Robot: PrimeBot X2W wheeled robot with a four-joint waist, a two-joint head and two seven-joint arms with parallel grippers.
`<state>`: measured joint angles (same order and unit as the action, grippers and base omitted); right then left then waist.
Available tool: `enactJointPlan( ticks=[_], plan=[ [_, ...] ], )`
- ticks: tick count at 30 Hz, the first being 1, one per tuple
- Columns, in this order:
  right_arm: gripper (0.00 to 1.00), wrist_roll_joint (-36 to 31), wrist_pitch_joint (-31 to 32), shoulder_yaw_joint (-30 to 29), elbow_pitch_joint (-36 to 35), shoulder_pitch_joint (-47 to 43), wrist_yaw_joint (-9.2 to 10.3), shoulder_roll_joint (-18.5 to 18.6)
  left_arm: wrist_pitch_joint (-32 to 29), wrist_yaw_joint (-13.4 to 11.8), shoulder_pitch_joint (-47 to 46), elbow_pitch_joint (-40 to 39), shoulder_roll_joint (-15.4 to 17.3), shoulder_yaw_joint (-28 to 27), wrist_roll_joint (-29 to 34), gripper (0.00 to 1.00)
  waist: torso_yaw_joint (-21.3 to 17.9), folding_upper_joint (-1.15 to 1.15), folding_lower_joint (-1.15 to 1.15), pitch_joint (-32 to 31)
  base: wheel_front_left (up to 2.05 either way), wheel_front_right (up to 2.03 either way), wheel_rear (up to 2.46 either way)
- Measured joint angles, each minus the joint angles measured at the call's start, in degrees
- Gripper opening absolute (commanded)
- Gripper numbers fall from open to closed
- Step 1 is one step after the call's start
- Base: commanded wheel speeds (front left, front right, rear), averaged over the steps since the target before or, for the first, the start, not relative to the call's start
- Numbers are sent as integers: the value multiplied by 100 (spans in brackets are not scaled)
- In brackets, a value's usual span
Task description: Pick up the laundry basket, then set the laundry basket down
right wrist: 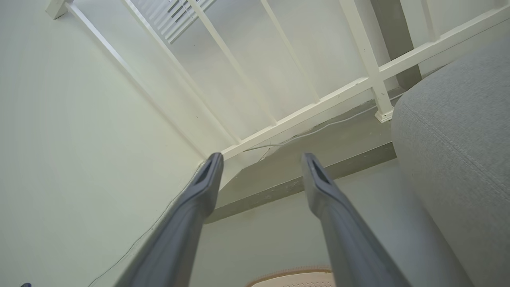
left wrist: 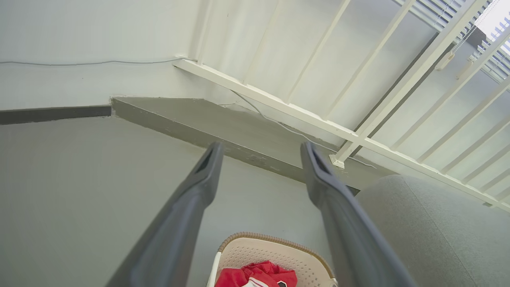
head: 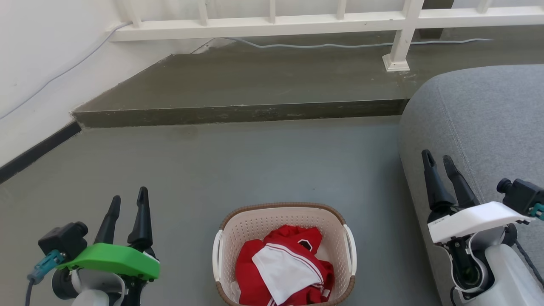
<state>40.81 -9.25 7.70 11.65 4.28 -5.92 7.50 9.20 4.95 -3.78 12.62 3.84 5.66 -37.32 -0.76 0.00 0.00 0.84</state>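
Observation:
The laundry basket (head: 284, 216) sits on the grey floor at the bottom centre of the head view, cream and perforated with a brown rim and white side handles. Red and white clothes (head: 282, 265) lie inside it. My left gripper (head: 128, 199) is held open to the basket's left, well apart from it. My right gripper (head: 437, 157) hovers open to the basket's right, in front of the sofa. In the left wrist view the basket's (left wrist: 255, 250) far rim shows between the open fingers (left wrist: 207, 167). The right wrist view catches a strip of the basket's rim (right wrist: 291, 275) at the bottom edge.
A grey sofa (head: 484, 127) stands close on the right. A raised concrete step (head: 238, 112) runs across ahead, with a white railing (head: 272, 23) and a cable (head: 348, 44) behind it. A white wall (head: 38, 63) with a dark skirting closes the left side.

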Motion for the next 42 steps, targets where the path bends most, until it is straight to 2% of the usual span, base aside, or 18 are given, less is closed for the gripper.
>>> enactJointPlan(
  ticks=[6,23,42],
  plan=[
    [100,-578,-91,29,-15,1,64,-20,123,0,-3,-23,-55,35,448,100,-11,0,0,6,0,0,0],
    [100,-2054,-488,123,-79,57,64,-102,505,3,-109,-80,-99,165,1739,100,-100,0,0,44,0,0,0],
    [100,-2304,-519,-7,-11,73,40,-210,505,29,-120,-37,-118,76,1805,100,-81,0,0,39,0,0,0]
  ],
)
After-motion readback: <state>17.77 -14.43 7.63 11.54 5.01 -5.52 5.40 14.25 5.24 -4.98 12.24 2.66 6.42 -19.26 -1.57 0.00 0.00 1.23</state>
